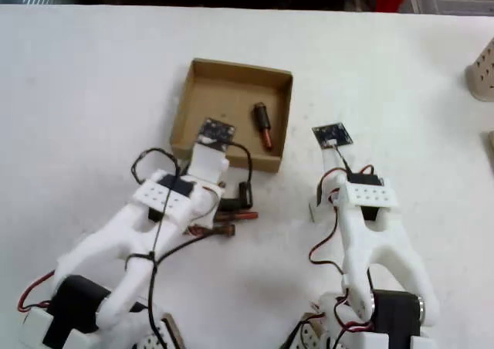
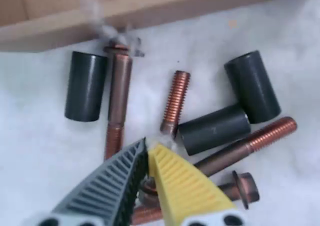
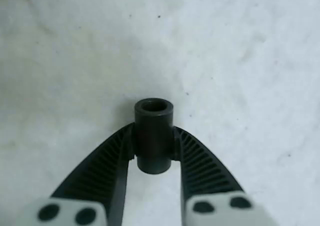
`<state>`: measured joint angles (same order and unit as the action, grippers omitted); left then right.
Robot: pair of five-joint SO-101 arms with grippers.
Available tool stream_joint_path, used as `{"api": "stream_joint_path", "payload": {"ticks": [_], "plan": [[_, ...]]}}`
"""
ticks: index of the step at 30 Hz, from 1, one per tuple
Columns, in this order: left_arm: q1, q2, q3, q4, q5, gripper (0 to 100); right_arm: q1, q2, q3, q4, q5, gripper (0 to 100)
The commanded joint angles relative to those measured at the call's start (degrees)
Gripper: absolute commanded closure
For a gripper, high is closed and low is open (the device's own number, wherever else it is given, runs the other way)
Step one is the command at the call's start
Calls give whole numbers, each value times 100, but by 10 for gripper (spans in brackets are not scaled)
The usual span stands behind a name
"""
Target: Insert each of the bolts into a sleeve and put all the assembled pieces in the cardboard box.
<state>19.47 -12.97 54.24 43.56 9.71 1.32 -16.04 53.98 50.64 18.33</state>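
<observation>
The cardboard box (image 1: 202, 102) sits mid-table with one assembled bolt-and-sleeve piece (image 1: 264, 125) inside. Just in front of its near wall (image 2: 150, 11) lie three black sleeves (image 2: 86, 86) (image 2: 251, 86) (image 2: 214, 130) and several copper bolts (image 2: 118, 96) (image 2: 175, 103) (image 2: 250, 143). My left gripper (image 2: 146, 148) hangs over this pile, its grey and yellow fingers shut tip to tip, a bolt head partly hidden beneath them. My right gripper (image 3: 153, 151) is shut on a black sleeve (image 3: 153, 131), bore end facing outward, over bare table right of the box (image 1: 315, 208).
A beige perforated object (image 1: 482, 71) stands at the far right edge. Loose black and red cables (image 1: 154, 164) run from both arms. Open white table lies left of the box and between the two arms.
</observation>
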Motion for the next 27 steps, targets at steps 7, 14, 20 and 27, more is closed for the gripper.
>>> {"api": "stream_joint_path", "payload": {"ticks": [7,14,20,27], "plan": [[-426,-444,-440,-185,-9,968,40,-198,-26,-57,70,981],[-954,-875,-431,-149,-53,782,31,-198,-26,-57,70,981],[-910,-268,-659,-193,-352,814,31,-198,-26,-57,70,981],[-901,884,-1389,-141,-580,836,31,-198,-26,-48,70,981]]}}
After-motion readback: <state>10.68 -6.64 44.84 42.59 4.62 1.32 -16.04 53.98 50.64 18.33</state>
